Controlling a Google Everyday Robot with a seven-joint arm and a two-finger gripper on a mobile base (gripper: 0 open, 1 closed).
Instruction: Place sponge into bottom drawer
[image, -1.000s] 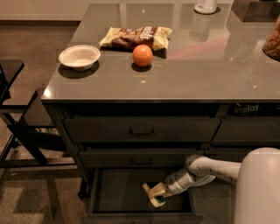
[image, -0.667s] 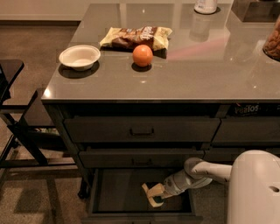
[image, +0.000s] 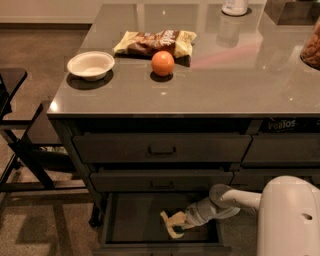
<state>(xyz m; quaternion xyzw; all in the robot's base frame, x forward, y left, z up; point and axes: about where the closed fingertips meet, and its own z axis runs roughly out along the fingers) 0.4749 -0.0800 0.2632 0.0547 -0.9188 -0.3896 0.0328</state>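
The claw (image: 172, 224) was low inside the open bottom drawer (image: 131, 226), in its right half, just above the dark floor. It pointed to the left. The sponge (image: 178, 230) was at the tip of the claw, inside this drawer, and only a small dark green patch beside a pale yellow part was visible. It was not possible to tell how wide the claw was open, or whether it gripped the sponge or only touched it. I also could not tell if the sponge already lay on the drawer floor.

The grey arm (image: 231, 198) reached into the drawer from the right, from the white body of the robot (image: 290, 220) at the near right corner. Besides the claw and the sponge, only the flat dark floor of the drawer was visible.

Above it, the middle drawer (image: 160, 181) and the top drawer (image: 161, 148) were both closed, each with a small handle.

On the grey counter (image: 235, 80) above stood a white bowl (image: 91, 64) near the left edge; nothing could be seen in it. To the right of the bowl was an orange (image: 163, 63), and just behind the orange lay a chip bag (image: 155, 42). A dark chair (image: 20, 145) stood on the floor to the left of the drawers.
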